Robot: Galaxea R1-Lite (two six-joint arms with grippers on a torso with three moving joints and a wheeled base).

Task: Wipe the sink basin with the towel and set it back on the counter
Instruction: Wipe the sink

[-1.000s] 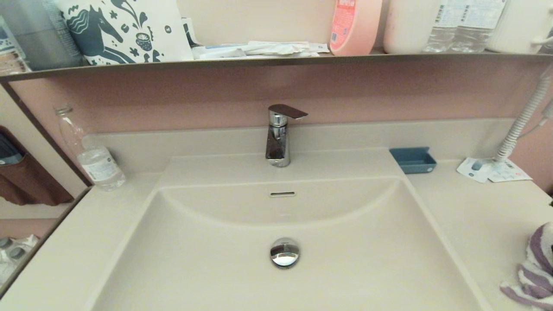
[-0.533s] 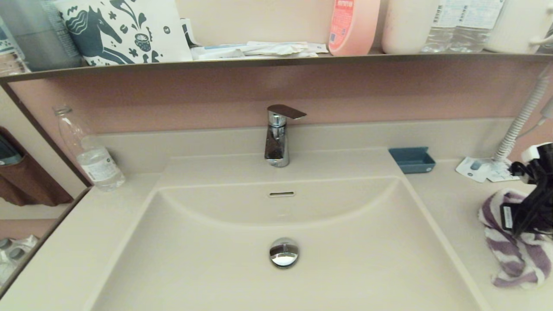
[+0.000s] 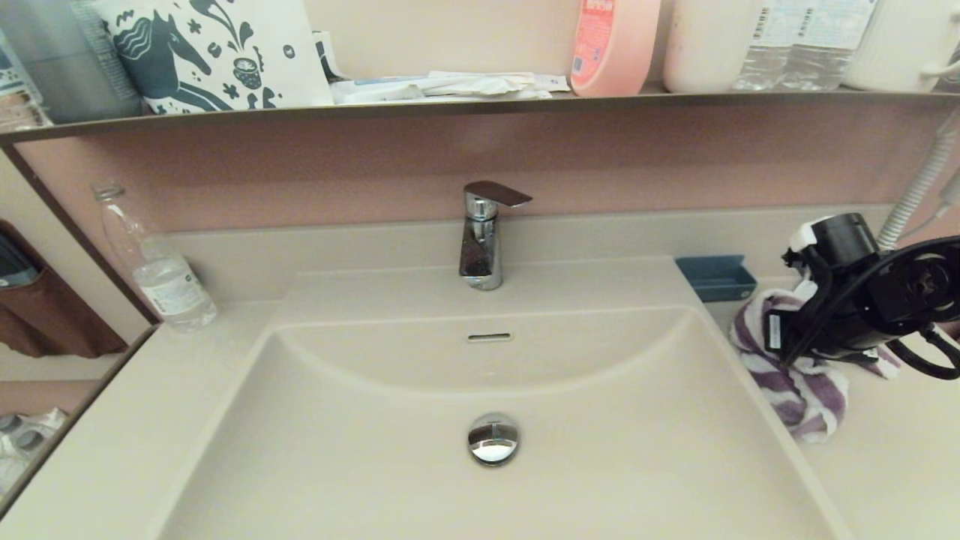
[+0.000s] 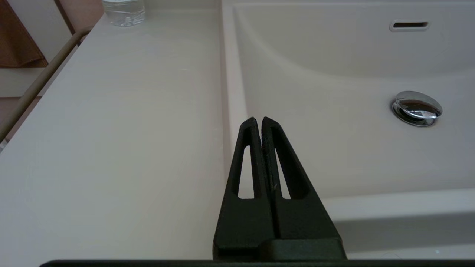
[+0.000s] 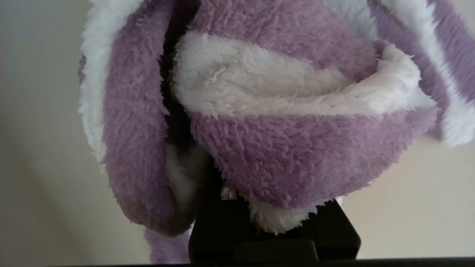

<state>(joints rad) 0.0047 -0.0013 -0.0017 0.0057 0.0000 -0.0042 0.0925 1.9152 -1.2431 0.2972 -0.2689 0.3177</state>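
The small soft terry towel with purple and white stripes (image 3: 787,375) is held bunched up by the black right gripper (image 3: 780,341), above the right-hand strip of the smooth cream-beige counter (image 3: 885,450), just beside the right rim of the sink. Its loose end is seen hanging down toward the counter close to the basin's edge. In the right wrist view the towel (image 5: 282,122) is wrapped so thickly around the right gripper (image 5: 207,185) that the fingers are almost wholly hidden; the jaws are closed on the cloth, with folds of purple and white pile bulging to either side.

The wide rectangular cream sink basin (image 3: 360,450) is seen bare, with its chrome round drain plug (image 3: 493,439) near the middle and the slot overflow (image 3: 490,337) in the curved back wall. A chrome faucet (image 3: 484,236) stands behind the basin. A small blue rectangular tray (image 3: 716,277) is set on the counter just behind the towel, touching it or nearly so. A clear plastic water bottle (image 3: 161,274) stands at the counter's back left corner.

The left gripper (image 4: 261,124) is shown only in the left wrist view, hovering over the front left rim of the sink basin (image 4: 334,74), with its two black fingers pressed together and nothing between them. The water bottle's base (image 4: 123,13) is seen far ahead of it.
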